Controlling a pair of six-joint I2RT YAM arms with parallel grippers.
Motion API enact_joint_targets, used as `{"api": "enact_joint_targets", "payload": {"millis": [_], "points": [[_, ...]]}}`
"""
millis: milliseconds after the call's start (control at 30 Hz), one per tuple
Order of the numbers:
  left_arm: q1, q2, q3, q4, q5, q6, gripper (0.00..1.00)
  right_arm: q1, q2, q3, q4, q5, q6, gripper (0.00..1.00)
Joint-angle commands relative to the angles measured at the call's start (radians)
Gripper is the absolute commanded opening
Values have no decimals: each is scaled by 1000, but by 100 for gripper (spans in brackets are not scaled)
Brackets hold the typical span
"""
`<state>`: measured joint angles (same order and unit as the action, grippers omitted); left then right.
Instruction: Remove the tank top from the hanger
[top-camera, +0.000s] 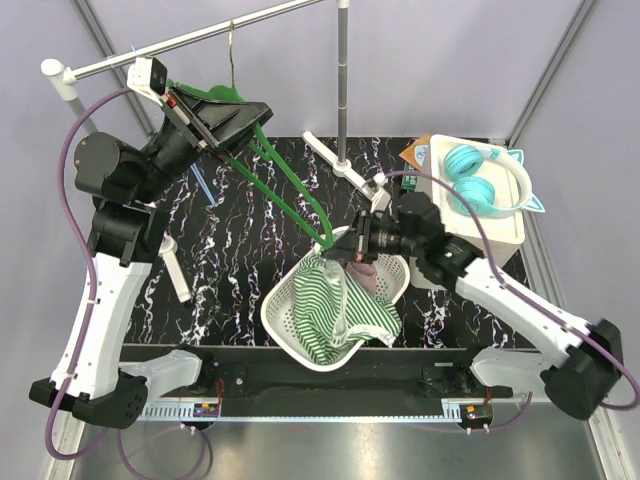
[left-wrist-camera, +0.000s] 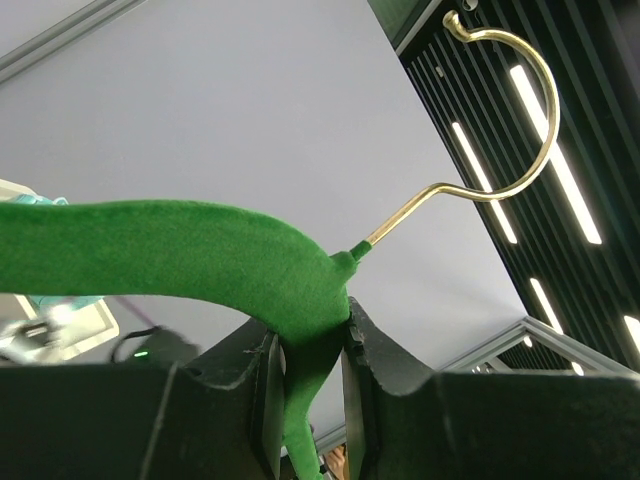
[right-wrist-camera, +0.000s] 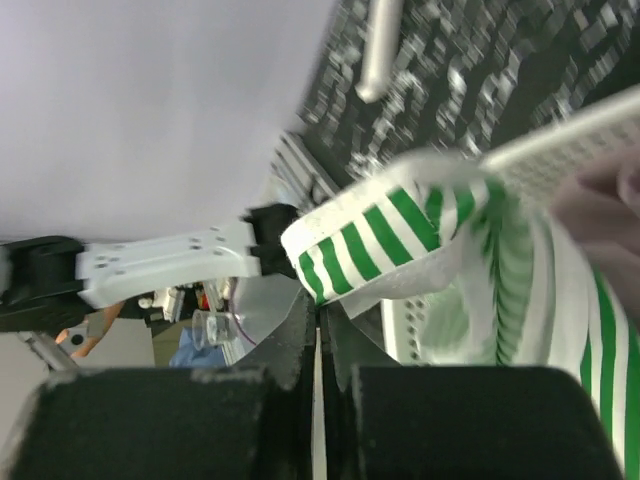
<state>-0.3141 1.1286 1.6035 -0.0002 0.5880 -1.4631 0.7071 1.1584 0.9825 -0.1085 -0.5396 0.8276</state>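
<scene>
Far left, the black two-finger left gripper (left-wrist-camera: 308, 375) is clamped hard on the neck of the green velvet-covered hanger (left-wrist-camera: 180, 260), just below its thin gold wire hook (left-wrist-camera: 505, 150). The jaws are pressed right into the flocking w/ no gap. From above the hook overlaps the silver horizontal rail (top-camera: 200, 38), so I can't tell if it's on or off it. The hanger's long arm slopes down and to the right, toward mid-table.

Centre: the green-and-white striped tank top (top-camera: 335, 310) is mostly heaped in the white perforated plastic basket (top-camera: 272, 312), at the near side of the black marbled table (top-camera: 230, 290). The black right gripper (top-camera: 352, 248) sits just over the basket's far rim. Its fingers are pinched nearly together on a fold of the striped cloth, next to a strap loop.

Handling, as I judge it: light, soft, floppy knit w/ no stiffness. It'll drape and stretch, and the velvet is grippy, so straps prob. snag rather than slide. Best hold is a bunched strap or hem edge, not a single thin layer.

Hard to make out: whether a strap is hooked over the hanger's low tip, since the right gripper covers that spot. The right wrist view is blurred on its right side.

Far right, teal cat-ear headphones (top-camera: 480, 180) lie on a white box (top-camera: 495, 238), well apart from the action.
</scene>
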Motion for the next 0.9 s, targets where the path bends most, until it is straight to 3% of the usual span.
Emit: {"api": "enact_joint_targets", "payload": {"millis": [0, 267, 567, 733, 867], "points": [[4, -9, 0, 63, 33, 0, 0, 9, 90, -34, -29, -74, -13, 0], [4, -24, -30, 65, 32, 1, 0, 57, 190, -27, -325, -11, -220, 0], [6, -7, -30, 74, 47, -2, 0, 127, 52, -50, -614, 171, -295, 0], [6, -4, -36, 78, 50, -3, 0, 127, 73, -172, -518, 266, -228, 2], [6, -7, -37, 72, 50, -6, 0, 127, 278, -113, -353, 268, -249, 2]]}}
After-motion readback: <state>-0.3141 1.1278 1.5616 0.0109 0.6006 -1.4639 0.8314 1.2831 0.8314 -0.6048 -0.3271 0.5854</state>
